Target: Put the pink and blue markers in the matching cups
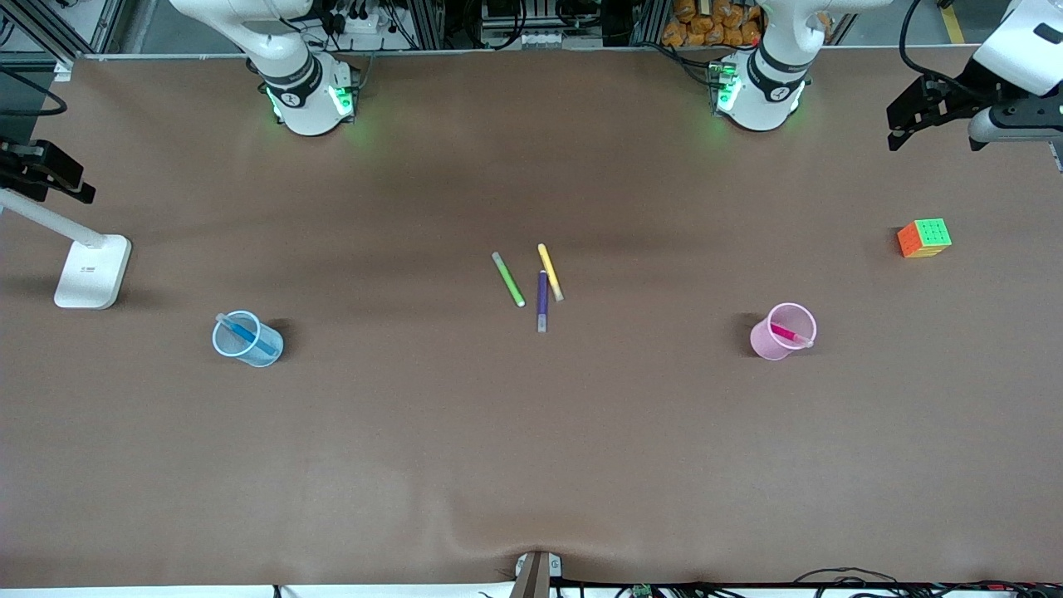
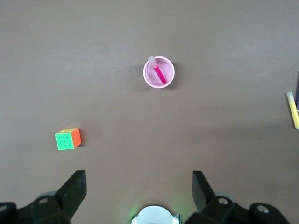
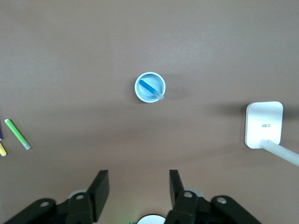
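Observation:
The pale blue cup (image 1: pixel 247 339) stands toward the right arm's end of the table with the blue marker (image 1: pixel 247 335) leaning inside it. Both show in the right wrist view, cup (image 3: pixel 150 87) and marker (image 3: pixel 151 88). The pale pink cup (image 1: pixel 783 330) stands toward the left arm's end with the pink marker (image 1: pixel 789 335) inside it. The left wrist view also shows this cup (image 2: pixel 159 72) and marker (image 2: pixel 159 73). My left gripper (image 1: pixel 901 124) (image 2: pixel 139 176) is open and empty, high over the table's end near the cube. My right gripper (image 1: pixel 71 178) (image 3: pixel 138 173) is open and empty, high near the lamp.
Green (image 1: pixel 508 280), yellow (image 1: pixel 550 272) and dark purple (image 1: pixel 542 301) markers lie together at the table's middle. A colourful cube (image 1: pixel 924 238) sits near the left arm's end. A white lamp base (image 1: pixel 93 272) stands near the right arm's end.

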`<state>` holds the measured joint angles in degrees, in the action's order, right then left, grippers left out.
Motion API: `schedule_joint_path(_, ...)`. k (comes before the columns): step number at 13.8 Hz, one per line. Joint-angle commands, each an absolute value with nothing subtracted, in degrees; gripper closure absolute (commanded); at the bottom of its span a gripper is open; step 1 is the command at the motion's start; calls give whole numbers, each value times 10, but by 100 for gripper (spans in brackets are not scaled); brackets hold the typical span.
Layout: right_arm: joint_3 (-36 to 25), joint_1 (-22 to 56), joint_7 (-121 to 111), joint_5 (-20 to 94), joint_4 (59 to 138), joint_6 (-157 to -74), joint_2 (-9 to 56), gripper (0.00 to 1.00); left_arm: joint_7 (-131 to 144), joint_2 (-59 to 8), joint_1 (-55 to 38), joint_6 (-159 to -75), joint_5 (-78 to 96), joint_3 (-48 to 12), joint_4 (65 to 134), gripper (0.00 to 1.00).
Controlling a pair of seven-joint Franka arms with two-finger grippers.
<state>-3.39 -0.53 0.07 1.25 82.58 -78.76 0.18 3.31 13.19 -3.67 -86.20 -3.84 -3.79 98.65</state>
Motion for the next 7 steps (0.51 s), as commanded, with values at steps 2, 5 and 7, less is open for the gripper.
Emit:
schedule_joint_path(2, -33, -5, 27, 14, 838, -786, -12, 54, 23, 127, -37, -859, -29, -34, 964, 0)
schedule_joint_path(5, -33, -5, 26, 14, 838, -786, -11, 0, 24, 123, -33, -853, -29, -33, 948, 0)
schedule_joint_path(7, -33, -6, 19, 18, 838, -787, -10, 40, 22, 113, -28, -837, -30, -28, 933, 0)
